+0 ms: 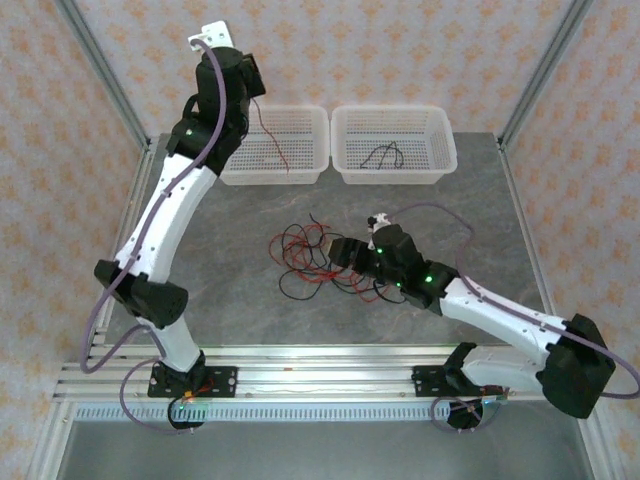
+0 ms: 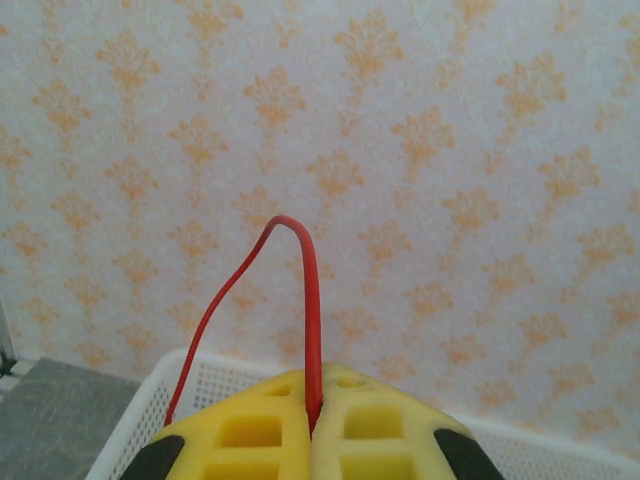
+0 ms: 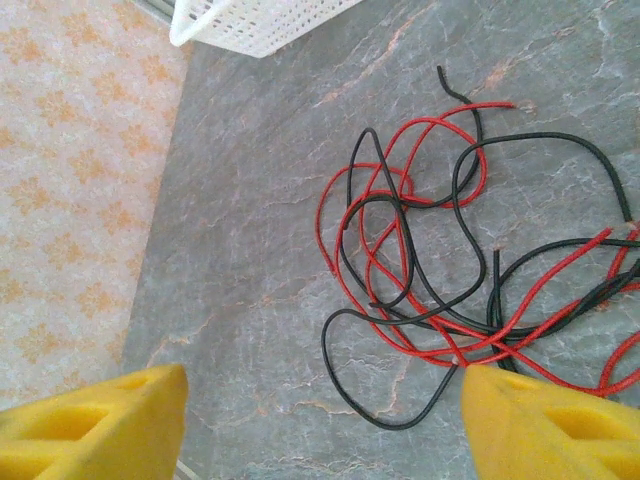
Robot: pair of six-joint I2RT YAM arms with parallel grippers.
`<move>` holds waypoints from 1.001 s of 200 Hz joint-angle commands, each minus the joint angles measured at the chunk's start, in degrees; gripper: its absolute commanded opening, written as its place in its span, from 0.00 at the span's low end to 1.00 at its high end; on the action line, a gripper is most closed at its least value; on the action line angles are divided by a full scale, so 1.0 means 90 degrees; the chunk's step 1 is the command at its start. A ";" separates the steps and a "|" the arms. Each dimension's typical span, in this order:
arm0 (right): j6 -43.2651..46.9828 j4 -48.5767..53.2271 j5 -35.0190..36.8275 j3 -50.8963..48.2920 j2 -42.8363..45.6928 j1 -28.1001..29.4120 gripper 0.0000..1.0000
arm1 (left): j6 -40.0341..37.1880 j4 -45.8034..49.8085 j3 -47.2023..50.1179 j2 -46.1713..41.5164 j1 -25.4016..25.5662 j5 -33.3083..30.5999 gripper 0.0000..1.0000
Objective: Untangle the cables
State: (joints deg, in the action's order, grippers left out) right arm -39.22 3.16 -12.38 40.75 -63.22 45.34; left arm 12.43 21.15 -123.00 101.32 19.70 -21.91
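The cables (image 1: 318,262) lie in a loose knot of red and black strands at the middle of the table (image 1: 225,225), in front of two white baskets. The loops cross over one another many times, and a few black ends stick out free at the edges.

One red strand (image 2: 312,300) is apart from the knot. We see it pinched between the yellow pads of the left gripper (image 2: 312,425), which is closed tight on it and raised high above the left basket (image 1: 270,176). The strand arches up from the pads and hangs down over that basket. Its lower end seems to rest inside, though the mesh makes this hard for us to confirm.

A single black strand (image 1: 383,155) lies curled in the right basket (image 1: 395,176).

The right gripper (image 3: 325,410) hovers low at the right side of the knot, its yellow fingers spread wide and holding nothing.
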 commanded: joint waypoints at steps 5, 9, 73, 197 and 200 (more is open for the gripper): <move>0.0101 0.0512 0.0330 0.0145 0.0252 0.0050 0.71 | -0.0403 -0.1095 -0.0338 0.0338 -0.0232 -0.0061 0.00; 0.0100 0.0531 0.0345 0.0137 0.0276 0.0047 0.71 | -0.0451 -0.1234 -0.0328 0.0399 -0.0257 -0.0056 0.00; -0.0105 0.0704 0.0584 -0.0097 0.0637 0.0049 0.71 | -0.0276 -0.2143 -0.0756 0.1821 -0.0691 0.0555 0.00; -0.0066 0.1007 0.0781 -0.0104 0.0475 0.0050 0.71 | 0.1443 -0.2274 0.1126 0.3088 -0.0866 0.1249 0.00; -0.0061 0.1015 0.0780 -0.0096 0.0464 0.0049 0.71 | 0.1492 -0.2244 0.1149 0.3122 -0.0865 0.1257 0.00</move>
State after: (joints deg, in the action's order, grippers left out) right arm -40.21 10.87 -7.22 39.51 -58.63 45.34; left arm 20.21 1.74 -114.80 127.57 12.25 -12.51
